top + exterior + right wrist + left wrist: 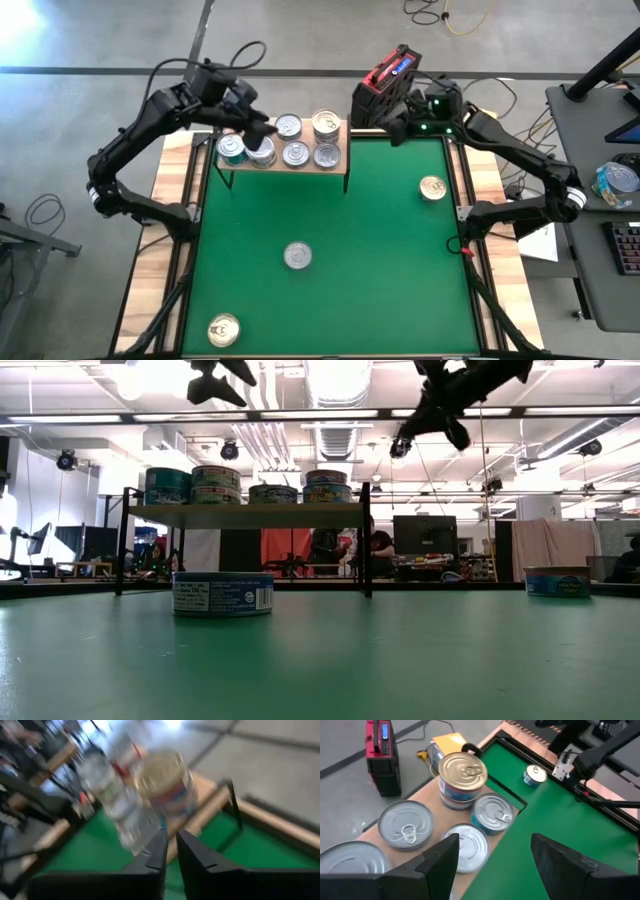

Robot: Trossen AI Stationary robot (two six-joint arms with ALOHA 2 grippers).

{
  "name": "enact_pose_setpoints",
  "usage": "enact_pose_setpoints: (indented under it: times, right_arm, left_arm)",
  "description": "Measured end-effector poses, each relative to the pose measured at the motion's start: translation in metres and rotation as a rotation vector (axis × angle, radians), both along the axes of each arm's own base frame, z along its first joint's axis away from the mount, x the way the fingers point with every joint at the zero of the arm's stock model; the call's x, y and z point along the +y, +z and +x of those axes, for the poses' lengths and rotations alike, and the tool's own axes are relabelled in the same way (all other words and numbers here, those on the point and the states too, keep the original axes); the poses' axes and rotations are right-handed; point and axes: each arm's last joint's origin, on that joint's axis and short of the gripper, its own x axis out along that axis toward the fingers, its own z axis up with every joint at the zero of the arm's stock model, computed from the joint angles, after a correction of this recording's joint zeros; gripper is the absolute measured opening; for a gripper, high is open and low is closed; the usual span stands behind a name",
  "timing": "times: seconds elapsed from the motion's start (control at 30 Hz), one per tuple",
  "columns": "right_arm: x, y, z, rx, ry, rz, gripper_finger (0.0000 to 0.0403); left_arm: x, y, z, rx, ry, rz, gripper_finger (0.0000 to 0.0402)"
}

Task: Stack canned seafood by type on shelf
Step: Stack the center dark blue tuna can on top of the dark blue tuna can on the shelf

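The left gripper hangs with its fingers spread apart and nothing between them, above the left end of the shelf, over the silver-topped tins there. The right gripper is in the air just off the shelf's right end, near the far right corner of the green mat; its two fingers stand almost together, closed on nothing.

On the shelf, a light-wood board on thin black legs at the far edge of the mat, the tins sit in two rows. A gold-topped stack of two stands at the far right corner, and silver-topped tins lie beside it and to its left, some teal-sided.

Three tins remain on the mat: a silver-topped one near the middle, a gold-topped one towards the right side, and another gold-topped one at the near left corner. A red and black case lies on the floor beyond the shelf's right end
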Motion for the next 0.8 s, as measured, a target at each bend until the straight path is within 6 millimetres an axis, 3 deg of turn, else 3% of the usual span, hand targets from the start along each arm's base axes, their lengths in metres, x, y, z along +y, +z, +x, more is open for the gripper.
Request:
enact_pose_setpoints:
  times: [0.07,0.23,0.4,0.53,0.67,0.8]
  right_arm:
    - [0.003,0.0,-0.003,0.079,0.01,0.038,0.0017]
    - [0.009,-0.006,-0.011,0.264,0.027,0.157,0.0013]
    - [0.019,-0.022,-0.015,0.411,0.053,0.282,0.0012]
    - [0.025,-0.031,-0.015,0.458,0.111,0.267,0.0012]
    - [0.031,-0.042,-0.012,0.523,0.137,0.221,0.0012]
    - [0.047,-0.062,-0.009,0.641,0.132,0.176,0.0012]
  left_arm:
    - [-0.003,0.001,0.003,-0.005,-0.005,0.002,0.0232]
    - [-0.005,0.01,0.012,-0.097,-0.021,0.087,0.0232]
    - [-0.002,0.023,0.018,-0.185,-0.079,0.266,0.0231]
    - [0.0,0.024,0.017,-0.116,-0.112,0.425,0.0232]
    - [0.002,0.008,0.018,0.0,-0.185,0.484,0.0232]
    - [0.003,-0.026,0.025,0.095,-0.245,0.455,0.0232]
